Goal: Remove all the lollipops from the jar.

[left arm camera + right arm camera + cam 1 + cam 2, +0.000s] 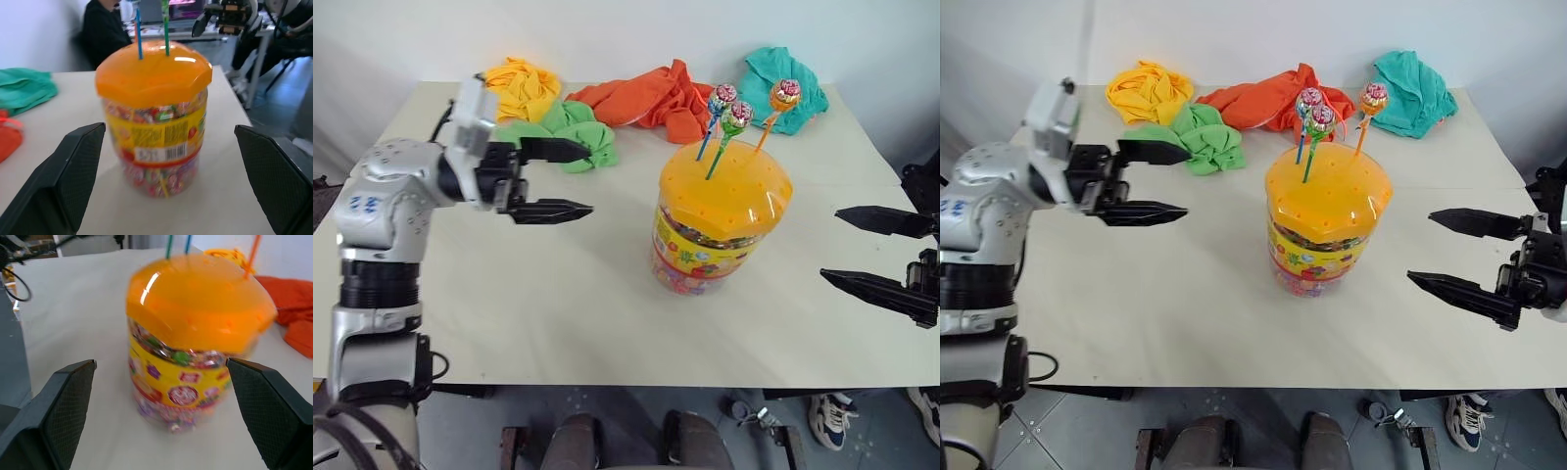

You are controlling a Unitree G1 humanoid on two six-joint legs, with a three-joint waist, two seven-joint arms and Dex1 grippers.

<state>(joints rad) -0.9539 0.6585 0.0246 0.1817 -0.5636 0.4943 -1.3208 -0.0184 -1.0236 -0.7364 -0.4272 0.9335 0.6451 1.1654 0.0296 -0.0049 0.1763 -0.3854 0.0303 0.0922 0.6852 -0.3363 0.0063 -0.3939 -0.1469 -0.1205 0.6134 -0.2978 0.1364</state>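
Standing upright near the middle of the white table (558, 323): the jar (720, 230), orange domed lid on, yellow label legible only as a barcode in the left wrist view; other print unreadable; wrapped candies visible through the clear wall. Rising from holes in the lid: three lollipops (736, 117), sticks blue, green and orange, all still in place. Lying behind the jar along the far edge: yellow cloth (522, 88), green cloth (566, 127), orange cloth (651, 98), teal cloth (788, 73); none touching the jar. Flanking the jar, well apart from it: left gripper (558, 179) and right gripper (862, 250), fingers spread wide, holding nothing; nothing between either and the jar.
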